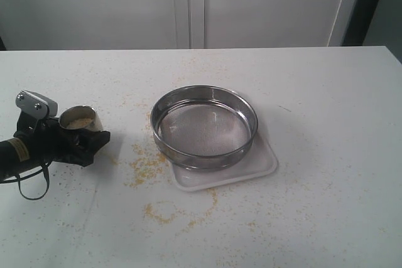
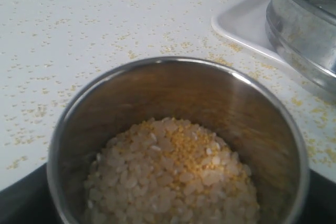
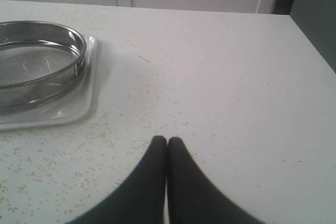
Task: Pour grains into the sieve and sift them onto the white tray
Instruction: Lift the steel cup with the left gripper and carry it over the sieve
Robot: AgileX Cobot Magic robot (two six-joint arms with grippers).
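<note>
My left gripper [image 1: 83, 134] is shut on a small steel cup [image 1: 78, 118], held upright to the left of the sieve and apart from it. The cup [image 2: 173, 103] is partly filled with grains [image 2: 173, 177], pale rice-like bits with a patch of fine yellow meal. The sieve [image 1: 204, 127], a wide steel ring with a mesh bottom, sits on the white tray [image 1: 254, 169]; I see no pile of grains in it. In the right wrist view my right gripper [image 3: 167, 140] is shut on nothing, well above the table to the right of the sieve [image 3: 37, 61] and tray [image 3: 63, 113].
Spilled yellow grains [image 1: 147, 161] lie scattered on the white table [image 1: 326, 123], thickest between the cup and the tray and in front of the tray. A white wall with panels stands behind the table's far edge. The right arm is outside the exterior view.
</note>
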